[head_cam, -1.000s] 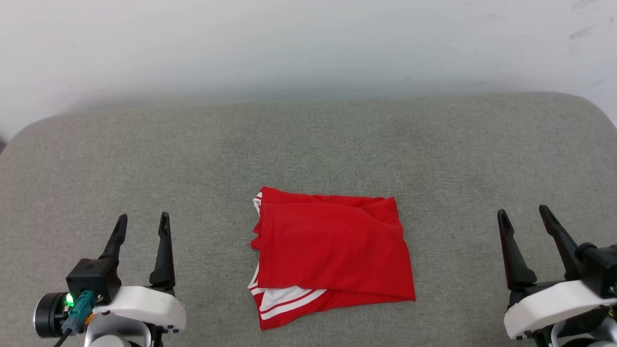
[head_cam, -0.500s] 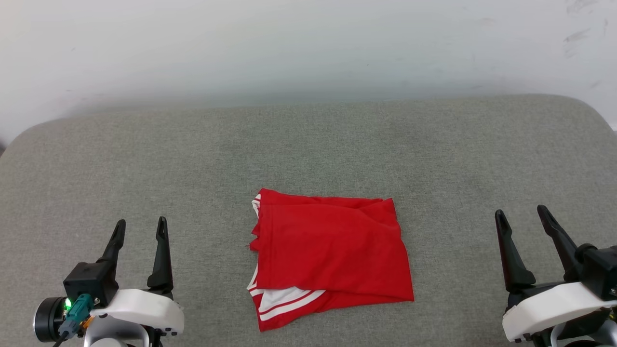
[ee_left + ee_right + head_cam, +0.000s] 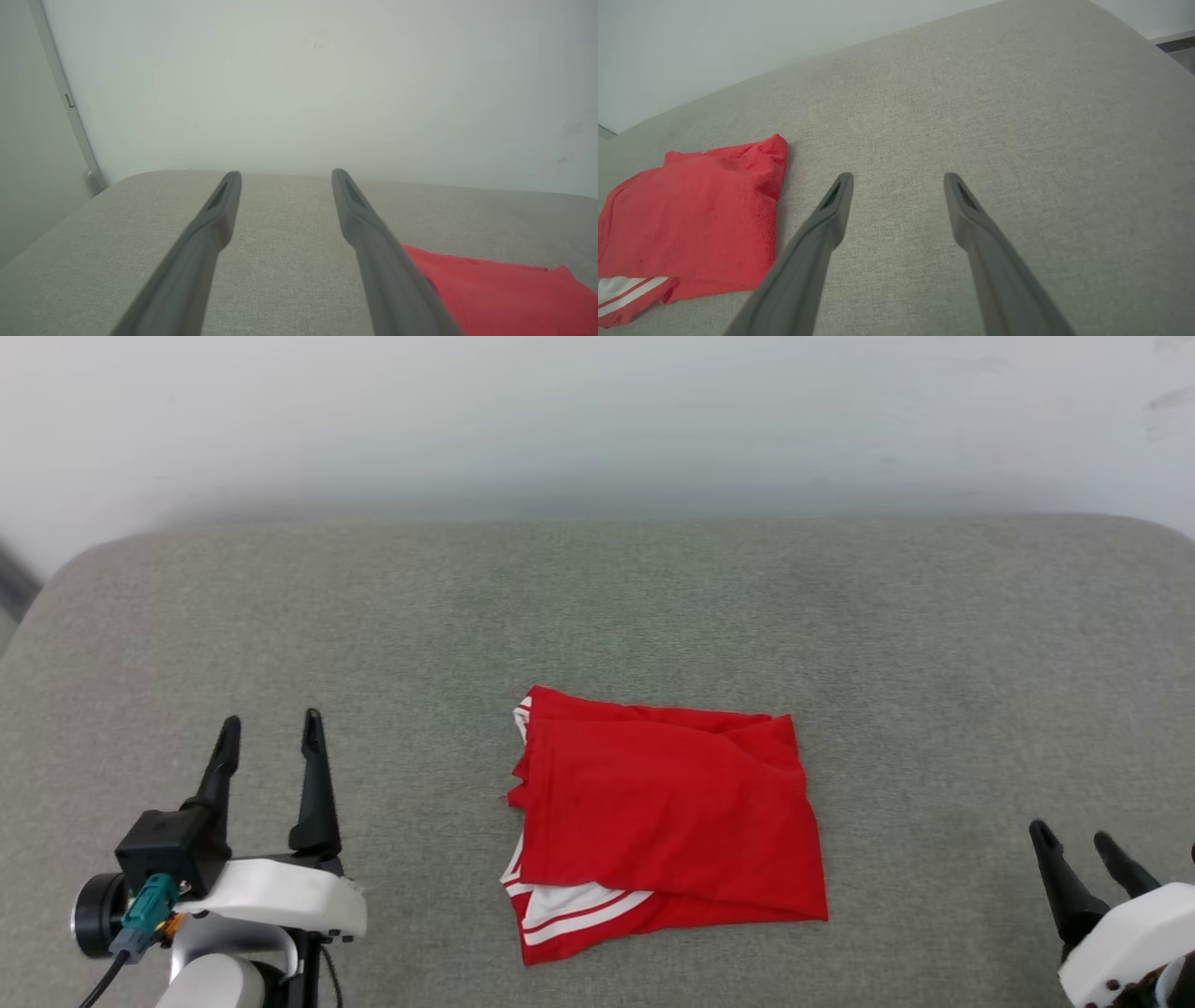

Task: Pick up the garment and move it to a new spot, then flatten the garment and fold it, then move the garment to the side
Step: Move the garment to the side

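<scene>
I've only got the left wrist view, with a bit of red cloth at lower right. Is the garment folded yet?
Observer: Yes, the garment lies folded in a rough rectangle, plain red on top.
Operator: Any white showing?
Observer: White striped trim peeks out at its near left corner.
Operator: Where's the right gripper?
Observer: The right gripper is open, to the garment's right, clear of it.
</scene>
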